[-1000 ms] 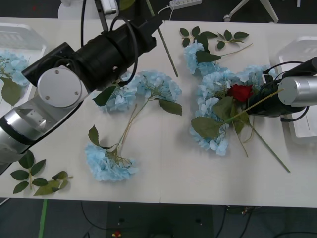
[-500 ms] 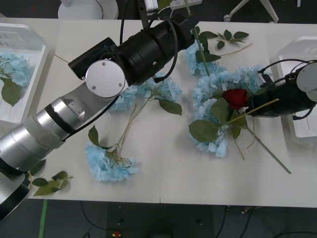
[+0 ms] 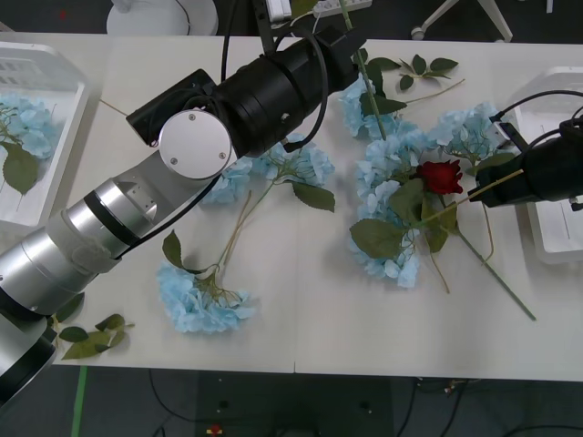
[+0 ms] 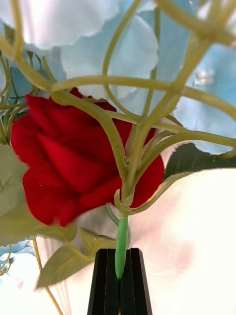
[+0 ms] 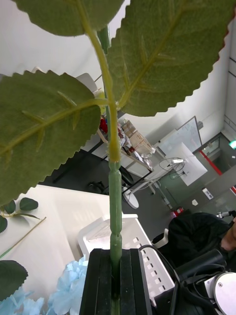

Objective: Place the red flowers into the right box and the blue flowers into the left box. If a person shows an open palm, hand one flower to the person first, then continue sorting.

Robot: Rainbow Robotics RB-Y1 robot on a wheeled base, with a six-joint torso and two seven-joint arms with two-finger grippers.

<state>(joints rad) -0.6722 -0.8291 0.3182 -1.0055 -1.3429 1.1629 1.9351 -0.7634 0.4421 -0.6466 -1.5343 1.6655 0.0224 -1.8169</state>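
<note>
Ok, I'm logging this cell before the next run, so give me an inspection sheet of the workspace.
Surface: white table, seam in the front half.
Job's things: red rose on the blue hydrangeas; more blue heads mid-table; left box holds blue flowers; right box at the right edge.
Clutter: leaf sprigs at the front left, another sprig at the back.
Grippers: left end effector shut on a green stem, raised over the table's back; right end effector shut on a stem at the rose.
Cables: black cable looping over the right arm.
Surroundings: power strip behind the table.
</note>
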